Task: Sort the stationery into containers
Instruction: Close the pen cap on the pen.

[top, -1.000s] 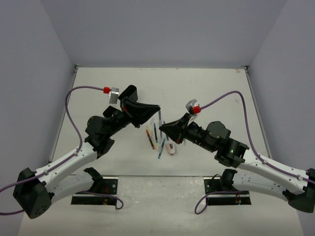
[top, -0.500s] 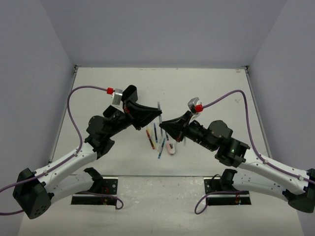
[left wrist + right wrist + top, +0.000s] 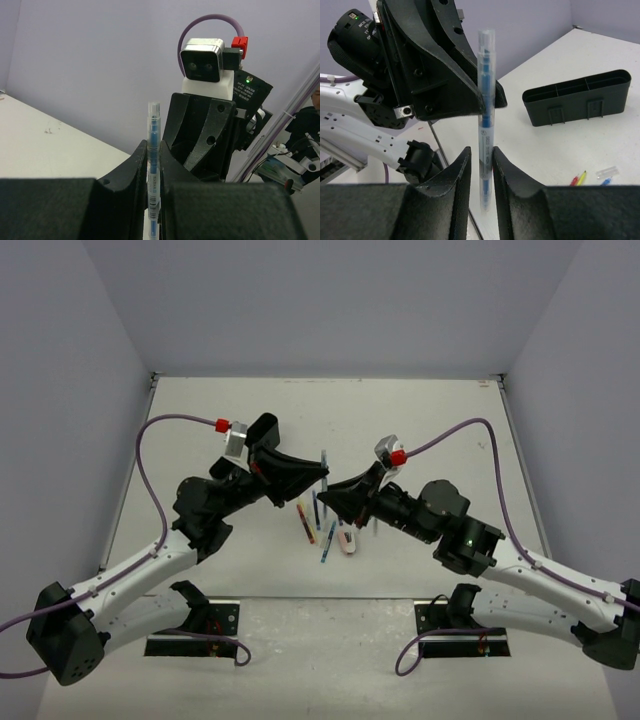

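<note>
A blue pen with a clear barrel [image 3: 324, 462] stands upright in the air between both grippers. My left gripper [image 3: 322, 476] is shut on it; in the left wrist view the pen [image 3: 153, 125] is pinched between the left gripper's [image 3: 153, 152] fingers. My right gripper [image 3: 481, 156] stands slightly open around the pen's [image 3: 485, 75] lower end, with a gap on one side. More stationery lies below: several pens [image 3: 306, 521] and a pinkish eraser [image 3: 346, 540]. The black divided container [image 3: 577, 98] shows in the right wrist view and, partly hidden, in the top external view.
Yellow and red pen tips [image 3: 579, 177] and a clear cap [image 3: 607, 173] lie on the white table [image 3: 430, 430] near the container. Grey walls close in the table at the back and sides. The arm bases [image 3: 195, 625] stand at the near edge.
My right gripper's jaws have parted slightly around the pen and that arm has edged up and left. The left gripper stays on the pen, which has risen slightly.
</note>
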Robot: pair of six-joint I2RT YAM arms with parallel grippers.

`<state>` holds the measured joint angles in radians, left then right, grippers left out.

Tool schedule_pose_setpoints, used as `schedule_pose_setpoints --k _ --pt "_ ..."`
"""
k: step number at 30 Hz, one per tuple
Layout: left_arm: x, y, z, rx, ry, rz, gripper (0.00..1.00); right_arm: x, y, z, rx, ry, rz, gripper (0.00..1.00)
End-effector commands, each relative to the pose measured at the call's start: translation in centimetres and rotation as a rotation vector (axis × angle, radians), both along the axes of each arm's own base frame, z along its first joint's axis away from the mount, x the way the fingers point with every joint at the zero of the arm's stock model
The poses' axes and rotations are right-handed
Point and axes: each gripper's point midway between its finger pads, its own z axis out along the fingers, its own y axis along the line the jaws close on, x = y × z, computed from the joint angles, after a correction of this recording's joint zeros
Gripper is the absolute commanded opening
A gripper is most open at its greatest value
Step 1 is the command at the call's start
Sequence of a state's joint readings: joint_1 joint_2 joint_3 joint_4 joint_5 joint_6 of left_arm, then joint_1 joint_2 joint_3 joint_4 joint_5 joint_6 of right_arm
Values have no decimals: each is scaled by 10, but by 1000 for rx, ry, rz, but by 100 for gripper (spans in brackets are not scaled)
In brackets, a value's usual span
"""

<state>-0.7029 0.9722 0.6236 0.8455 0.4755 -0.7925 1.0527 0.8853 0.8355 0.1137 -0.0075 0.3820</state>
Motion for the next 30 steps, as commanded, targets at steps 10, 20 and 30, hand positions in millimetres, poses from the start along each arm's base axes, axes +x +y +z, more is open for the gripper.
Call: schedule_pose_setpoints --k 10,20,30 --pt "-9 5 13 -4 -58 1 5 2 23 29 25 -49 56 0" --pt "3 6 33 97 -87 78 95 -6 16 8 -46 -53 87 0" --pt "5 3 49 147 -120 79 46 -10 16 4 -75 -50 113 0"
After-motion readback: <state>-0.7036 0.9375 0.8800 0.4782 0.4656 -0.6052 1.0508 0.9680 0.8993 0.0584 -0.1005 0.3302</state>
